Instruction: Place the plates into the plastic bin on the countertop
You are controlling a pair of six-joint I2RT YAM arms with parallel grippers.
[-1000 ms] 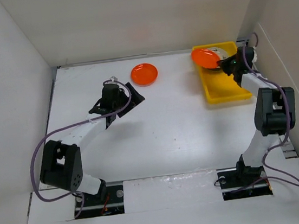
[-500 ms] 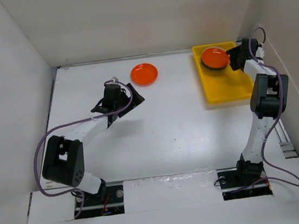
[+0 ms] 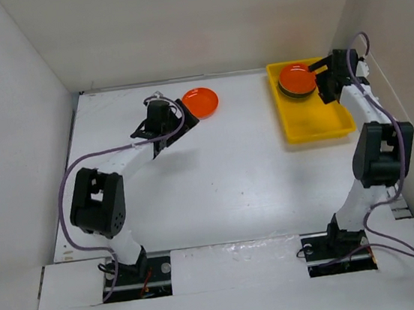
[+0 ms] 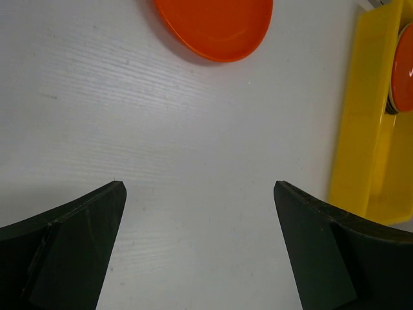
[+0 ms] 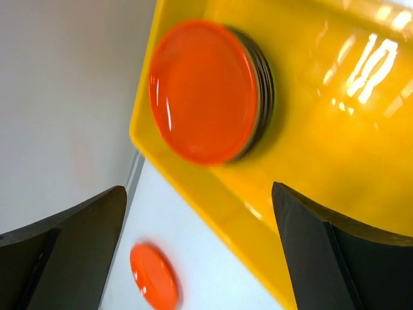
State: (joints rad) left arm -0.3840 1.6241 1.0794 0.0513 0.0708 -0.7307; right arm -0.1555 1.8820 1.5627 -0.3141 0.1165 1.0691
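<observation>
Looks almost finished: stack of plates (image 3: 297,82) already in the yellow bin (image 3: 314,131), far right, topped in orange. Leaves one orange plate (image 3: 200,102) out on the countertop (image 3: 231,167), well apart from the bin. Just short of it, left gripper (image 4: 199,186), jaws wide, empty. Beside the stack, right gripper (image 5: 197,188), likewise spread, holding nothing.
</observation>
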